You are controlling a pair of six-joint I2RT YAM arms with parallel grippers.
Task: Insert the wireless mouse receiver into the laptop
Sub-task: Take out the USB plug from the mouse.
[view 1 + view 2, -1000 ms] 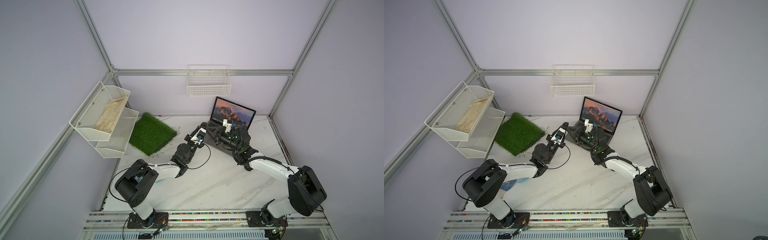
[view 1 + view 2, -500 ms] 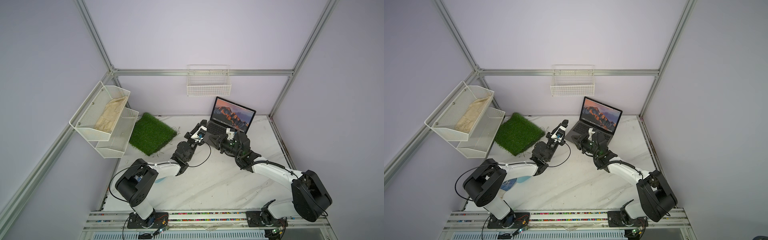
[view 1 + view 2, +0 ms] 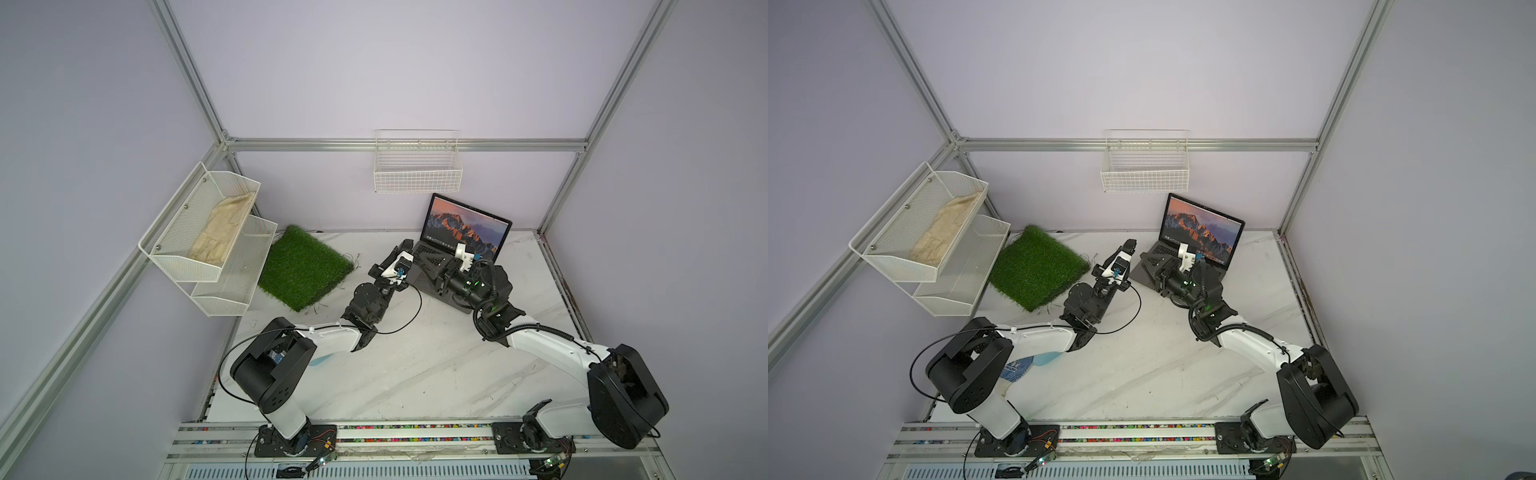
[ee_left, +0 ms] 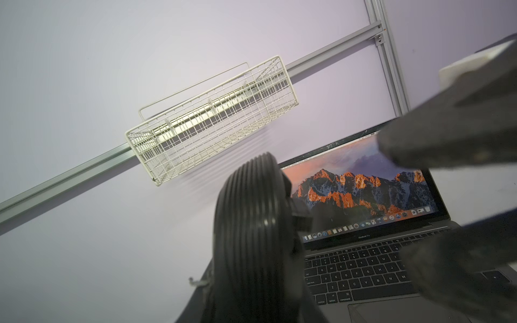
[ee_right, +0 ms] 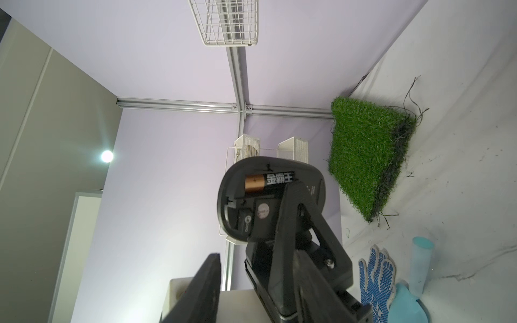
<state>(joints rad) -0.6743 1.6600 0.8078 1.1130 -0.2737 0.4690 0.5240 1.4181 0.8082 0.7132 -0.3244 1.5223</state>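
Noted: right gripper (image 3: 430, 266) back beside left gripper (image 3: 401, 251), fingers (image 5: 296, 229) now part open; left clamps mouse (image 5: 268, 195). The receiver (image 5: 244, 221) sits in the mouse; extraction looks next.

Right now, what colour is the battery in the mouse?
Battery in the mouse: copper end, black body, white characters. Best in right wrist view.

I see the laptop (image 3: 465, 226) (image 3: 1200, 228), slim and dark grey with black keys and a large trackpad. It stands open on the tabletop (image 3: 415, 374) near its far edge, towards the far right corner and turned askew, its lit screen showing orange mountains. The wireless mouse receiver (image 5: 245, 222) shows only in my right wrist view: a tiny dark stub with a pale logo, seated in the opened underside of the mouse (image 5: 316, 187), near the battery (image 5: 254, 183).
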